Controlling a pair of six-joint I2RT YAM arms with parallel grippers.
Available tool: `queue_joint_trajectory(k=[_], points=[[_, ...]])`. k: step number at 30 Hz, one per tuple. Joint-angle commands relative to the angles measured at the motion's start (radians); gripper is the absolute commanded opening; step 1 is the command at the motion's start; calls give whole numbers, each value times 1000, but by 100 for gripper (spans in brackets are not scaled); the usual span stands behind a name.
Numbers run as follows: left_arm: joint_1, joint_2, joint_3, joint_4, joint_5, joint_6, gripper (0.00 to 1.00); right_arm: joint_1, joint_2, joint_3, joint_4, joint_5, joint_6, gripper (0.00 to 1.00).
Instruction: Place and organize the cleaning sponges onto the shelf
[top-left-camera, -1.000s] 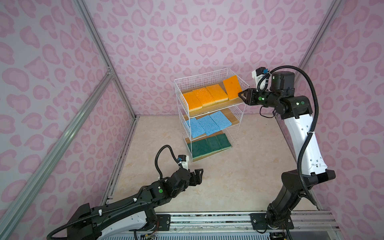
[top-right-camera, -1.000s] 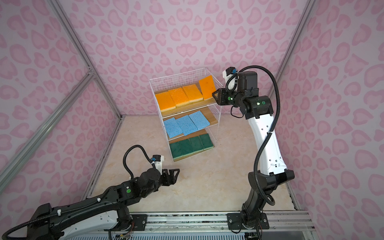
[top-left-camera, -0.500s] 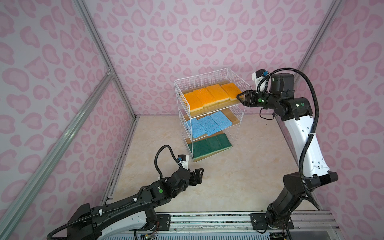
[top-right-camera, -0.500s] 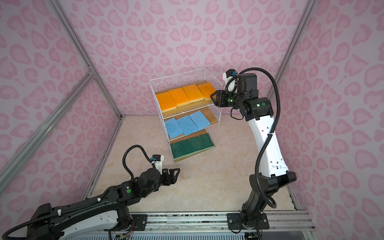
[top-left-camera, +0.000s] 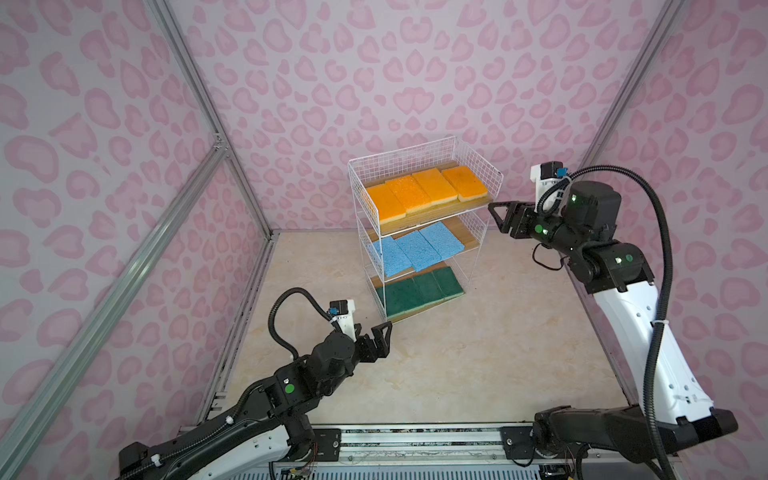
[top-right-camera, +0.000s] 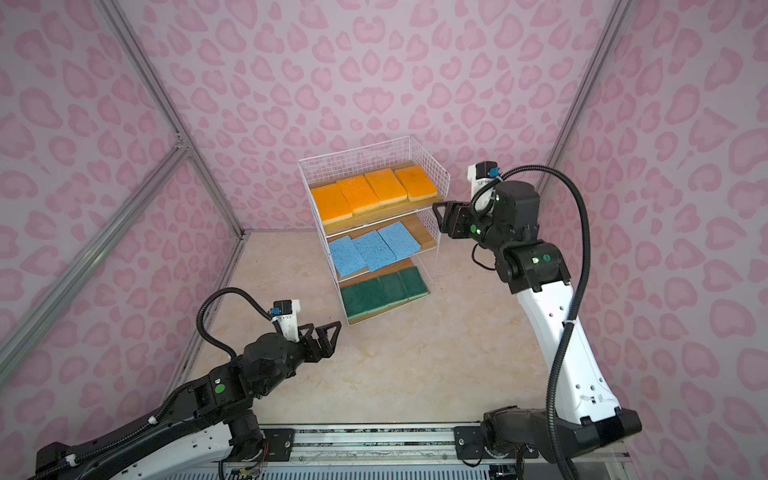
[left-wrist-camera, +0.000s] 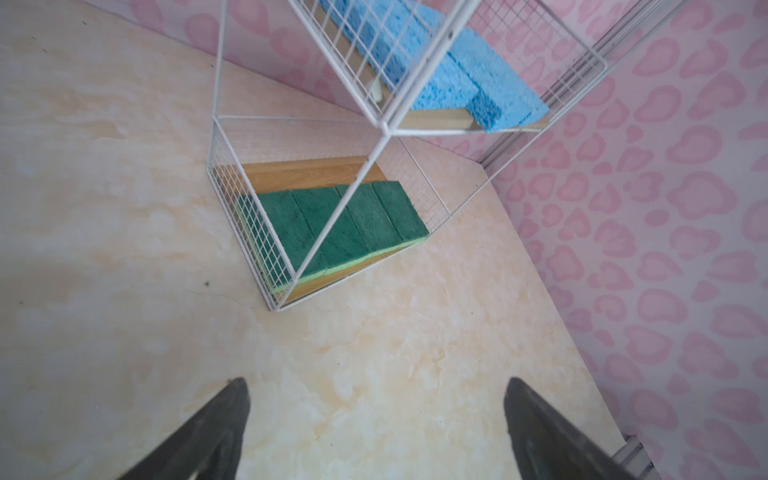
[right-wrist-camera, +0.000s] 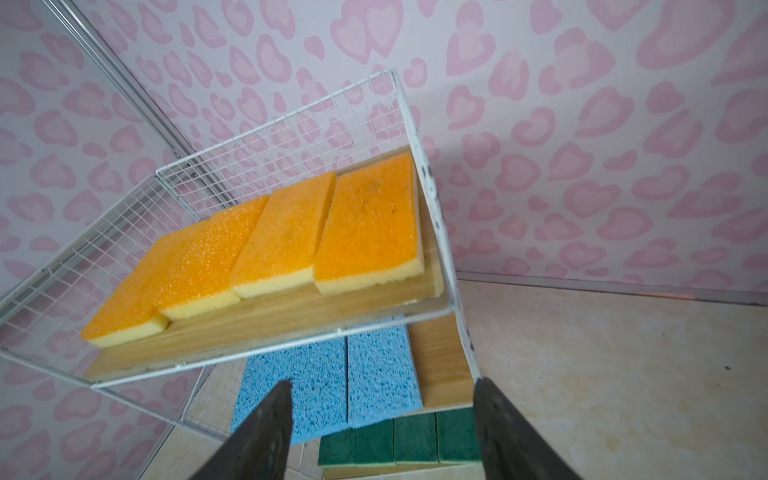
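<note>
Hovering beside shelf (top-left-camera: 476, 164): right tool (top-left-camera: 497, 216) spread, empty.

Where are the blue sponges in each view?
In a top view: blue sponges, centre, middle tier of shelf.
In a top view: blue sponges, same place.
Left wrist: blue sponges behind the wire grid.
Right wrist: blue sponges under orange sponges.
Shared landmark: green sponges, one tier below.
</note>
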Motion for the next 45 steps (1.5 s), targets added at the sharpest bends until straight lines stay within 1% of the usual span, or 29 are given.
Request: queue_joint_trajectory(k=[1, 4, 6, 10, 13, 15, 17, 19, 22, 24, 27, 29, 32, 34, 35, 36, 38, 40, 42, 43, 45], points=[[16, -53, 37, -153, -104, 32, 99, 0, -92, -194, 194, 62, 33, 74], [34, -89, 71, -231, -186, 52, 98, -1, -163, -349, 244, 96, 23, 80], [50, -101, 92, -275, -245, 57, 98, -3, -197, -441, 274, 104, 19, 86], [87, -114, 101, -305, -364, 57, 98, -5, -254, -637, 359, 140, 17, 98], [130, -119, 83, -271, -408, 89, 98, -8, -294, -764, 442, 190, 18, 98], [178, -113, 68, -241, -424, 101, 98, -12, -313, -835, 486, 233, 27, 98], [256, -98, 58, -204, -394, 115, 98, -14, -326, -902, 535, 287, 27, 98], [341, -66, 51, -154, -330, 137, 98, -14, -331, -962, 583, 345, 11, 98], [469, 26, 53, -92, -233, 161, 98, -16, -330, -1033, 648, 448, -6, 98], [556, 101, 58, -63, -179, 151, 98, -16, -333, -1075, 692, 506, -23, 98], [650, 195, 48, 19, -133, 155, 98, -16, -324, -1120, 757, 589, -48, 98], [687, 257, 45, 83, -136, 186, 98, -17, -310, -1136, 783, 645, -57, 98], [716, 355, 65, 159, -207, 257, 98, -17, -278, -1151, 810, 727, -73, 98], [736, 407, 77, 204, -261, 289, 98, -17, -246, -1184, 891, 774, -123, 98], [750, 426, 70, 257, -244, 325, 98, -17, -225, -1210, 960, 800, -188, 98], [764, 446, 56, 318, -223, 361, 98, -17, -206, -1232, 1022, 850, -241, 98], [798, 506, 57, 372, -197, 396, 98, -24, -166, -1264, 1124, 948, -286, 98], [828, 574, 70, 402, -190, 445, 98, -41, -124, -1293, 1221, 963, -287, 98], [861, 622, 61, 447, -142, 499, 98, -52, -70, -1319, 1337, 952, -265, 98], [875, 632, 44, 505, -116, 527, 98, -56, -39, -1335, 1396, 947, -251, 98], [900, 635, -4, 596, -39, 573, 98, -55, 19, -1338, 1471, 953, -288, 98]])
